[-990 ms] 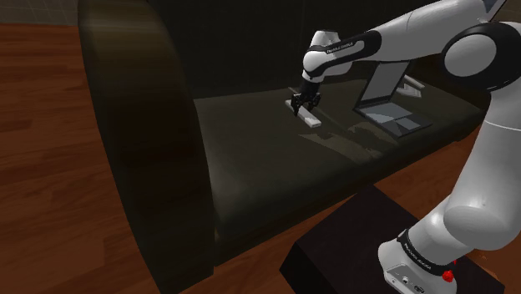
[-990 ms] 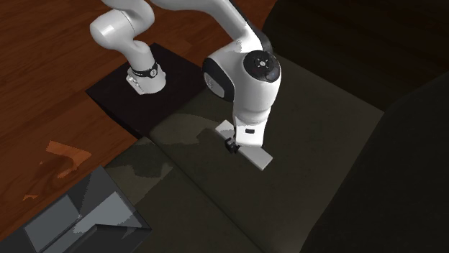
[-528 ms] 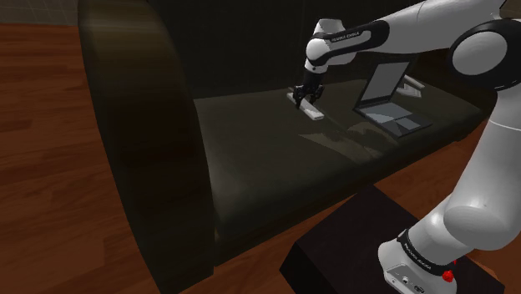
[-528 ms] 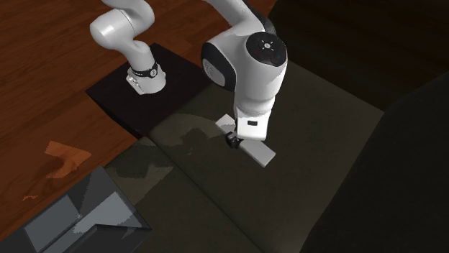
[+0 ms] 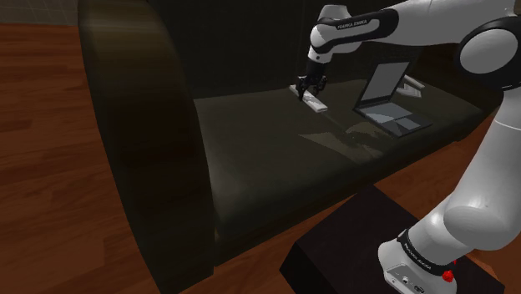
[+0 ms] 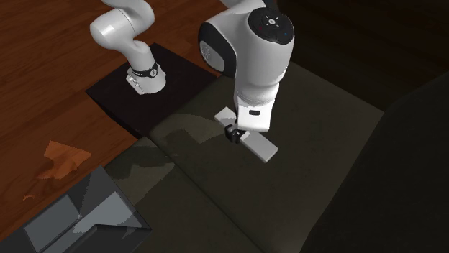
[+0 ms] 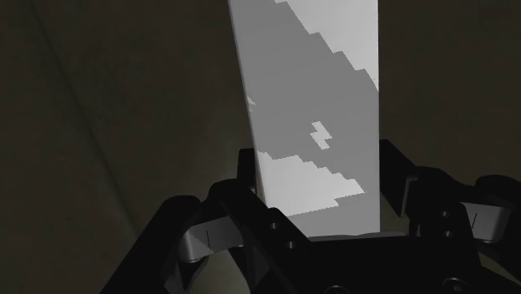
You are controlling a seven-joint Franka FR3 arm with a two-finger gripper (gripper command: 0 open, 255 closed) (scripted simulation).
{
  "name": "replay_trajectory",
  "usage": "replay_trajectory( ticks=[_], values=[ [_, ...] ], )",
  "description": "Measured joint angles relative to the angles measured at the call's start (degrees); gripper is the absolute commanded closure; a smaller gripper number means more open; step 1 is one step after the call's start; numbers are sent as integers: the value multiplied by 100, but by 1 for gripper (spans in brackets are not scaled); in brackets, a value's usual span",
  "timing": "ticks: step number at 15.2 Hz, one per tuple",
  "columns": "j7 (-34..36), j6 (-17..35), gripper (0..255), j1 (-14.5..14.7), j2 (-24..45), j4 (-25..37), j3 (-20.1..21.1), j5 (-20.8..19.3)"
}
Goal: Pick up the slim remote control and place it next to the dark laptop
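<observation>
Jaws clamped on the slim remote [image 7: 313, 108], gripped off-centre; it looks just clear of the sofa seat [image 5: 267, 142]. My worry: the long end levers it round or out on the carry to the laptop [image 5: 388, 98], or clips the open screen.

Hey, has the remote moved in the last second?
Yes. Held by the gripper, the remote has shifted up and slightly right in the shoulder view, closer to the laptop.
</observation>
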Motion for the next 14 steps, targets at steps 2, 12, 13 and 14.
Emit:
replay_trajectory(
  ticks=[2, 12, 13, 14],
  values=[
    [0, -147, 255, -1, -28, 121, -2, -4],
    [15, -892, 255, 3, -141, 753, -6, -21],
    [13, -963, 255, 1, -134, 833, -7, -20],
    [20, -1030, 255, 5, -151, 881, -5, -23]
  ],
)
